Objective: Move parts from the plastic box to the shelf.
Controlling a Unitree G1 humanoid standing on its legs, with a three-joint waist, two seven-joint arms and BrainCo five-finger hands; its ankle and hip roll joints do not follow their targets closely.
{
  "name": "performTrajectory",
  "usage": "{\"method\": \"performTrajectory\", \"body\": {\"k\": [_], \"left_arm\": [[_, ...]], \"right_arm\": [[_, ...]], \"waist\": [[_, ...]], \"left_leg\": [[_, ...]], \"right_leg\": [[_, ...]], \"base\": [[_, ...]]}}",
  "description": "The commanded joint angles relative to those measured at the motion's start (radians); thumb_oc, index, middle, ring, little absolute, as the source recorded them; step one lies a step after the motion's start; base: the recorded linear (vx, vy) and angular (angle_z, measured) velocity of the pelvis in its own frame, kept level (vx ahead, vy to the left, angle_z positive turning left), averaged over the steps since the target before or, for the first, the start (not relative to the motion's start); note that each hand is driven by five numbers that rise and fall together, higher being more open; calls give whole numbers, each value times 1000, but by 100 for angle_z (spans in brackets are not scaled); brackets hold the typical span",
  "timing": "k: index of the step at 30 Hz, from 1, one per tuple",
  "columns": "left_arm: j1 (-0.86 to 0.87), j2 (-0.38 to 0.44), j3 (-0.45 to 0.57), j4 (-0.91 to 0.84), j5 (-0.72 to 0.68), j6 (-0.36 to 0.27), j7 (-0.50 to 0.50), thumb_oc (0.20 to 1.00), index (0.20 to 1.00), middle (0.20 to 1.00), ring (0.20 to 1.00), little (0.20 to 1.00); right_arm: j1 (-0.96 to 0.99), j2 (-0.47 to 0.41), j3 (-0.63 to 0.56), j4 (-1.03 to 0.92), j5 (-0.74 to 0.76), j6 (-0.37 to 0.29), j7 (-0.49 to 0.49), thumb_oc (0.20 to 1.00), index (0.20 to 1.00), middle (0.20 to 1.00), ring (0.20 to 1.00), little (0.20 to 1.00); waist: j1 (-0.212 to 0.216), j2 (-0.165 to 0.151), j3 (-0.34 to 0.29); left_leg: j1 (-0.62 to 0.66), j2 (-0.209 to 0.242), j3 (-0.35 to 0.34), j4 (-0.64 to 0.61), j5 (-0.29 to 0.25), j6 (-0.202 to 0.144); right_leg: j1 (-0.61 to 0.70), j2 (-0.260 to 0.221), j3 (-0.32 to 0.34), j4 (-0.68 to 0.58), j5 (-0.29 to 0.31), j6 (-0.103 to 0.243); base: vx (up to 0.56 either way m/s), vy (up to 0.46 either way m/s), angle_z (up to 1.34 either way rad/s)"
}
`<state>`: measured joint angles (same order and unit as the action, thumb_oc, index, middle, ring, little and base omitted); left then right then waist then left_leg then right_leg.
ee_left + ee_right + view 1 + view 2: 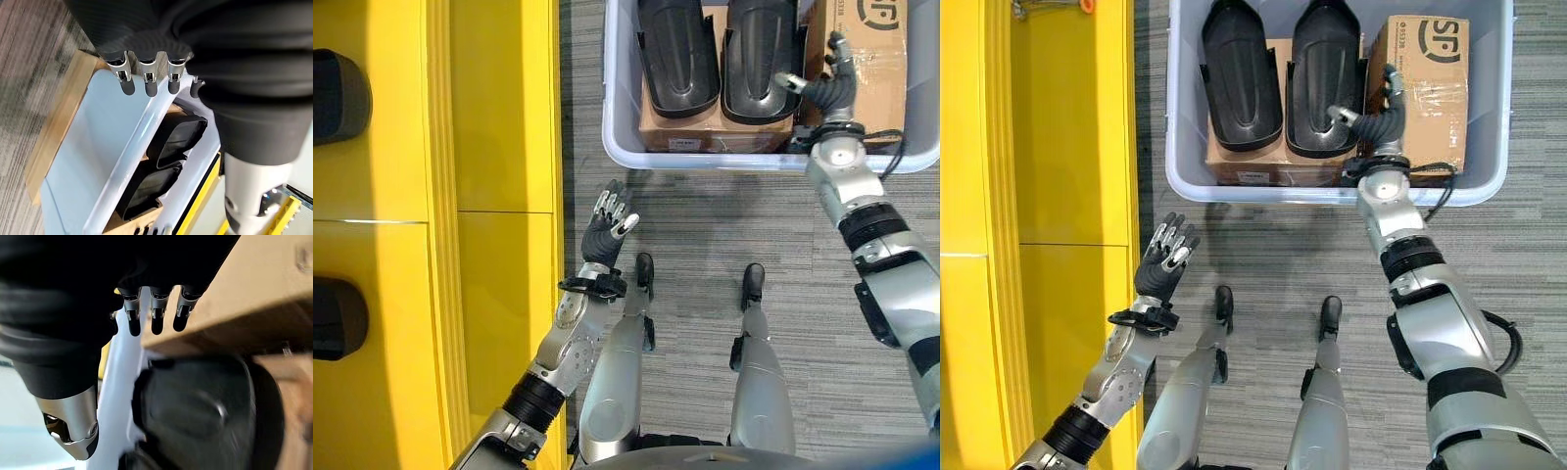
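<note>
While my right hand (1378,116) reaches over the near wall of the plastic box (1190,171), its fingers are loosely spread and clamped on nothing, the thumb stretched toward the nearer of two black moulded parts and the other fingers rising along the taller cardboard carton (1430,88) beside it. I judge this is the approach to a pick: the hand sits in the gap between the part and the carton so that it can close around the part's edge. My right wrist view shows my fingertips (155,323) straight, with the dark part (205,411) just past them and the carton's brown side above.

The two parts, the right black part (1324,78) and the left black part (1241,83), lie side by side, hollow side down, on a flat cardboard box (1273,168) inside the plastic box. Raised that way, they sit near the rim and are easy to reach from above. Neither is lifted yet.

My left hand (1166,257) hangs over the grey carpet (1263,255), between the plastic box and the yellow shelf (1067,147) at my left, palm down, fingers relaxed and apart, empty. I take it to be waiting clear of the box. On the shelf, two dark objects (337,318) lie at the far left edge; I cannot tell whether they are parts.
</note>
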<state>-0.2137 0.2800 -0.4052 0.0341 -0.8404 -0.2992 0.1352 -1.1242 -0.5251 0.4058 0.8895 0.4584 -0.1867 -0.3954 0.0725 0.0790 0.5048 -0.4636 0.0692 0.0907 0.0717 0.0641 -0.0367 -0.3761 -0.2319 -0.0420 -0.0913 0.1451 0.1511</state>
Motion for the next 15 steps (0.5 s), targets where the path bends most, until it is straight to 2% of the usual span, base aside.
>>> {"method": "performTrajectory", "body": {"k": [1,8,15], "left_arm": [[12,31,4,-81,3,-56,4,1000,1000,1000,1000,1000],[4,35,11,-77,9,-67,24,1000,1000,1000,1000,1000],[2,38,9,-79,6,-70,25,1000,1000,1000,1000,1000]], "right_arm": [[-111,-19,22,-6,-15,-29,2,1000,1000,1000,1000,1000],[-124,15,32,-3,-24,-25,-2,1000,1000,1000,1000,1000],[-144,11,40,42,-31,-20,-3,1000,1000,1000,1000,1000]], "waist": [[2,-31,12],[4,-34,15],[7,-28,15]], "left_leg": [[-74,74,-22,65,5,-63],[-87,70,-24,66,5,-61],[-96,66,-27,58,11,-60]], "right_leg": [[62,-104,-20,66,-21,43],[51,-103,-20,65,-19,41],[45,-104,-24,63,-20,41]], "base": [[-9,10,3],[-2,1,0],[0,0,0]]}}
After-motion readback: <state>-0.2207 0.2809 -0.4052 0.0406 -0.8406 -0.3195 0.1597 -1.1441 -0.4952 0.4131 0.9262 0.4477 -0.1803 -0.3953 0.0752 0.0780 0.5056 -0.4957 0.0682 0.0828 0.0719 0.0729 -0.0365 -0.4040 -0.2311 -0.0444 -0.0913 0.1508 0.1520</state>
